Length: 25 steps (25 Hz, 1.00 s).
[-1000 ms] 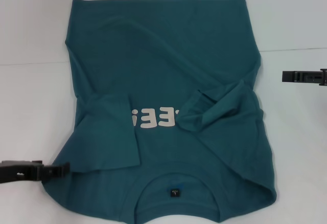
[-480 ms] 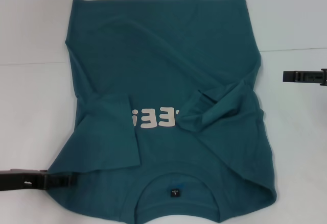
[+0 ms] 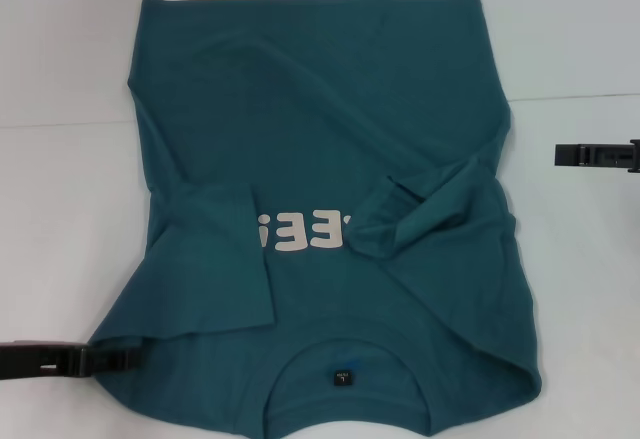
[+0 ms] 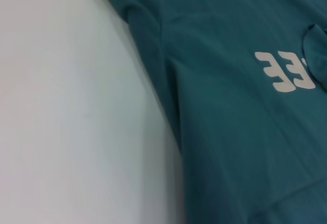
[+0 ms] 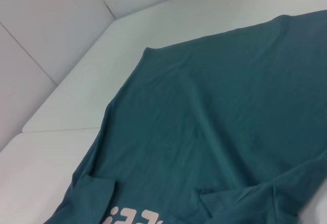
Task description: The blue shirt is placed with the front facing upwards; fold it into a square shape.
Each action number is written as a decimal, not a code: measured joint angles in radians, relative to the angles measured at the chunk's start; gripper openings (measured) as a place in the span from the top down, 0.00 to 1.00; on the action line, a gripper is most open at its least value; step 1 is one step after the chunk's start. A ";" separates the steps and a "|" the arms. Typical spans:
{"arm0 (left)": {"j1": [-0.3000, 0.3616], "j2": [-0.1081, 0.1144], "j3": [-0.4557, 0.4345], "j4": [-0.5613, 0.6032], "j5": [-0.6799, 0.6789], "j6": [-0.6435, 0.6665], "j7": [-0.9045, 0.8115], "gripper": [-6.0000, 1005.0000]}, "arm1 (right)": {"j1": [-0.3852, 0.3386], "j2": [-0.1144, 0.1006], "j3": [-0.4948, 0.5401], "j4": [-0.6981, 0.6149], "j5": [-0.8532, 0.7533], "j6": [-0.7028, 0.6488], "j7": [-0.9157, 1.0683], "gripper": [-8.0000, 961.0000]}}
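The blue shirt (image 3: 320, 109) lies flat on the white table, its collar and dark neck label (image 3: 342, 376) nearest me. Both sleeves are folded inward: one (image 3: 215, 259) lies beside the white letters (image 3: 300, 231), the other (image 3: 440, 209) covers part of them. At the lower left, my left gripper (image 3: 125, 359) lies low with its tip at the shirt's shoulder edge. My right gripper (image 3: 565, 155) hovers off the shirt's right side, apart from the cloth. The left wrist view shows the shirt (image 4: 230, 132) and letters (image 4: 286, 71). The right wrist view shows the shirt (image 5: 219, 122) across its hem end.
The white table (image 3: 60, 209) surrounds the shirt, with bare surface on both sides and beyond the hem. A faint seam crosses the table (image 3: 70, 124). White padded wall panels (image 5: 51, 20) rise behind the table's far edge.
My left gripper reached right to the shirt's shoulder edge, then drew back slightly and sits lower. The right gripper has not moved. The shirt has not changed shape.
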 joint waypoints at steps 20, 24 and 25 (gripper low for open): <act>-0.001 -0.006 -0.072 0.028 -0.040 0.026 0.012 0.75 | 0.017 -0.037 0.025 -0.014 0.011 -0.102 0.008 0.05; 0.004 -0.006 -0.070 0.028 -0.071 0.037 0.021 0.87 | 0.022 -0.046 0.021 -0.013 0.008 -0.105 0.005 0.05; 0.003 -0.006 -0.068 0.029 -0.074 0.038 0.023 0.89 | 0.023 -0.048 0.019 -0.012 0.006 -0.106 0.005 0.05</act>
